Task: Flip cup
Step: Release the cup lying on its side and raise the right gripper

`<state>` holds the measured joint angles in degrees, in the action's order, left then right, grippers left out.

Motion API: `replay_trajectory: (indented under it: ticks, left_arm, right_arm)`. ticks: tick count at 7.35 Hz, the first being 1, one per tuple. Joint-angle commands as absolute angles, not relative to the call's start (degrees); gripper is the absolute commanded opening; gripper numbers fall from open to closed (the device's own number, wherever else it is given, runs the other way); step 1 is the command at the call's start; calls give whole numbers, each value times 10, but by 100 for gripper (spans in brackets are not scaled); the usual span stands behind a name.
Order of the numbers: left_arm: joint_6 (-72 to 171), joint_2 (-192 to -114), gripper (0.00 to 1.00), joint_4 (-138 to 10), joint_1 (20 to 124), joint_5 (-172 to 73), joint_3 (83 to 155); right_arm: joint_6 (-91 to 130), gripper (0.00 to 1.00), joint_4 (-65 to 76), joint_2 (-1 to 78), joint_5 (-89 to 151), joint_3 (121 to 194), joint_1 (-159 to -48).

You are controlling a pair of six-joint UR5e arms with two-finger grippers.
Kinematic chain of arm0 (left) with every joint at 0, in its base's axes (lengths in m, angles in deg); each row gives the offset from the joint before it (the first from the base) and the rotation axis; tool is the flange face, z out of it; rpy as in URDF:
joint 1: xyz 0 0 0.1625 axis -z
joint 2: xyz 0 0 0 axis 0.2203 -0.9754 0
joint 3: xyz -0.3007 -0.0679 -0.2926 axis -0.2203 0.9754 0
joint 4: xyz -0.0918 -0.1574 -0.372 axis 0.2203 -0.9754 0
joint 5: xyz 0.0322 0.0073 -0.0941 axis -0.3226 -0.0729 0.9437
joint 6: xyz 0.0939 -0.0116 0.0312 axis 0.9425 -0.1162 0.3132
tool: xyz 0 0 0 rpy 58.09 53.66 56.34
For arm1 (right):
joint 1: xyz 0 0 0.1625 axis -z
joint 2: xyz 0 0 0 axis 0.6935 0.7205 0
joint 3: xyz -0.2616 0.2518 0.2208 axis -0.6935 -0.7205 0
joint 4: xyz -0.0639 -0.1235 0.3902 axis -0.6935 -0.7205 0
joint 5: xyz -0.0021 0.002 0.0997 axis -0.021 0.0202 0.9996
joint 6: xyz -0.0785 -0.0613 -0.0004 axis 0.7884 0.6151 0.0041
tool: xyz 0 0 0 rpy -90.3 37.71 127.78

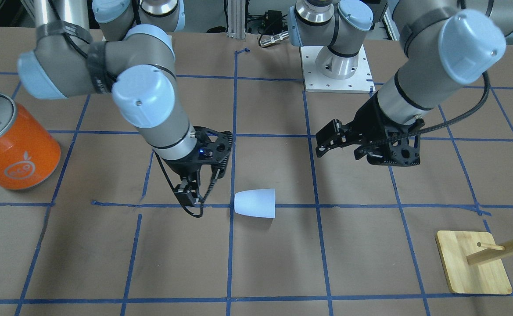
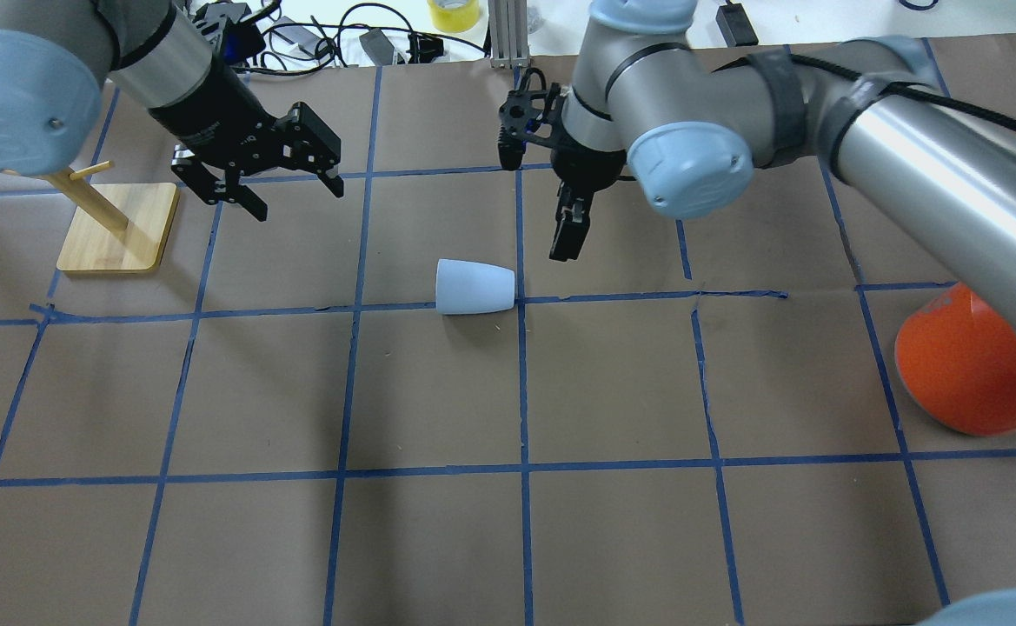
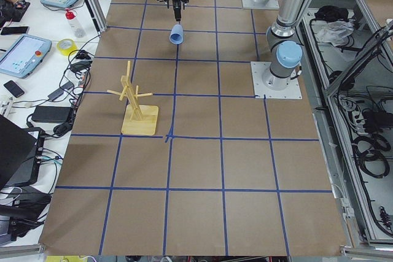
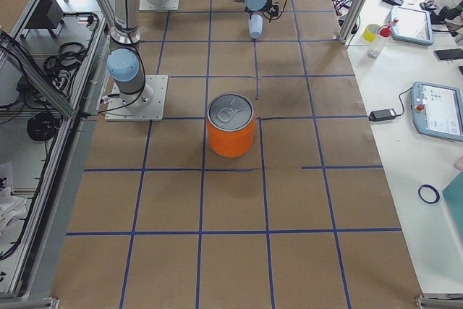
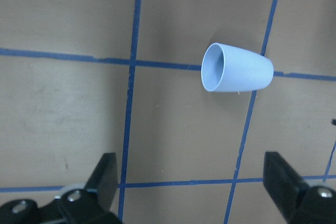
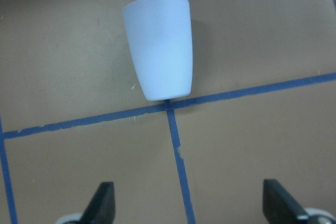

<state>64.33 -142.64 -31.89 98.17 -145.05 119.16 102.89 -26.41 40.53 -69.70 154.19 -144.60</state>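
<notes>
We see the cup [image 2: 475, 287] lying on its side on the desk [image 2: 612, 539], about midway between the left and right edges. It rests along a line of blue tape [image 6: 252, 92]. Its narrow closed end sits right by a crossing of two lines, and its open mouth is turned toward the left edge. Neither gripper touches it.

The right gripper [image 6: 189, 203] points down near the cup's closed end, on the side toward the right edge, and stands apart from it. In its own camera we see its jaws spread wide, with the cup lying ahead of the gap. From overhead the fingers show edge-on and look like a single bar. We cannot quite judge how high it hangs above the desk.

The left gripper [image 5: 191, 174] is further off toward the left edge, tilted, and looks down on the cup, seeing its mouth at a slant. Its jaws are spread wide as well and hold nothing.

An orange can [image 1: 17, 149] with a silver top stands upright toward the right edge, well apart from the cup. A wooden rack [image 1: 471, 267] with pegs stands on a square base toward the left edge, beyond the left gripper as seen from the cup.
</notes>
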Motion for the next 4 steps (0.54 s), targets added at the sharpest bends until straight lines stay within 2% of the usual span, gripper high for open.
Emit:
replay_trajectory:
  ticks: [1, 2, 4]
  left_arm:
    - [663, -1463, 100, -220, 978, -1367, 1267]
    - [678, -1472, 100, -204, 978, -1328, 1290]
    - [733, -1501, 100, -202, 978, -1291, 1317]
  right_arm:
    - [999, 94, -155, 477, -678, 1543, -1377]
    - [955, 100, -120, 513, -686, 1547, -1372]
    - [821, 100, -89, 574, -704, 1547, -1372]
